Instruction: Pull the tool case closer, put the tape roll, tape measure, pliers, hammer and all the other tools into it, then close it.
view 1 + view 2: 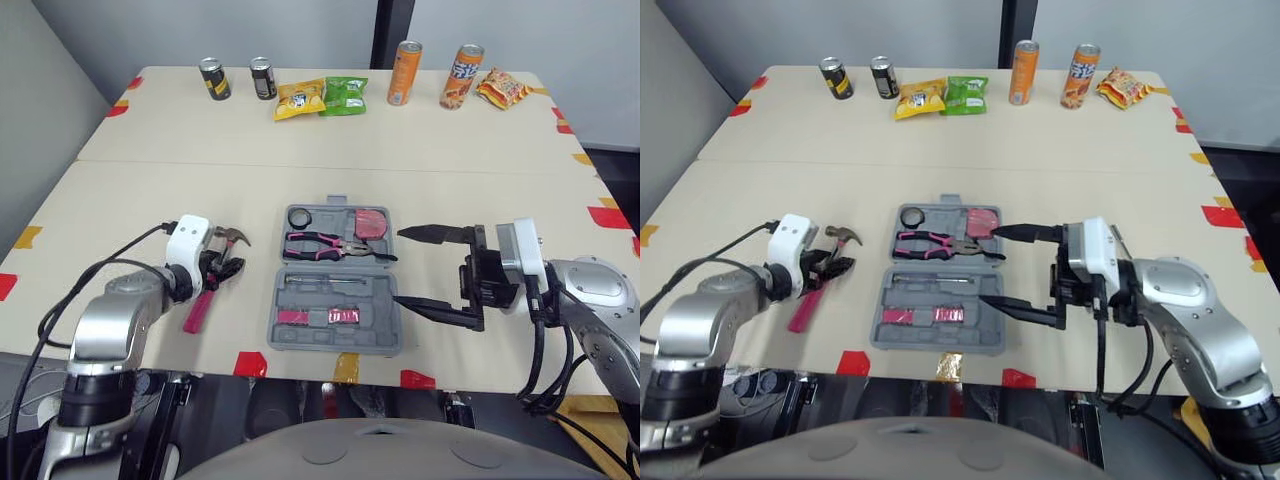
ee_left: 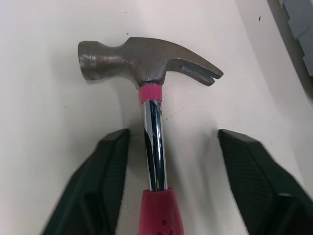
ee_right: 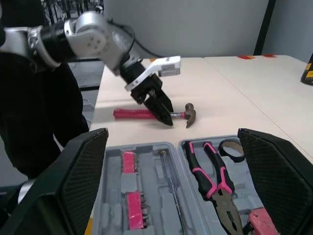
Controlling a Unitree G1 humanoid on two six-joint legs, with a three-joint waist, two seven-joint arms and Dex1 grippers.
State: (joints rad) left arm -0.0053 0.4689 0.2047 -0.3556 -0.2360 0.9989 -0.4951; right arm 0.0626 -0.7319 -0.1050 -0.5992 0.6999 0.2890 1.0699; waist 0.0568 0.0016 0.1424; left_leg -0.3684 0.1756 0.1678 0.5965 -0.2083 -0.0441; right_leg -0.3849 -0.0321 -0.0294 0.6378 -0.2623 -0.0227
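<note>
The grey tool case (image 1: 382,322) lies open at the table's near middle. In it are a black tape roll (image 1: 300,216), a pink tape measure (image 1: 372,222), pink-handled pliers (image 1: 322,245) and a screwdriver (image 1: 325,282). A hammer (image 2: 149,63) with a pink handle lies on the table left of the case. My left gripper (image 1: 226,264) is open, one finger on each side of the hammer's steel shaft just below the head. My right gripper (image 1: 416,270) stands wide open at the case's right edge, holding nothing.
Two dark cans (image 1: 214,78), two snack bags (image 1: 300,99), two orange cans (image 1: 404,72) and another snack bag (image 1: 502,88) line the table's far side. Red and yellow tape marks (image 1: 345,367) dot the table's edges.
</note>
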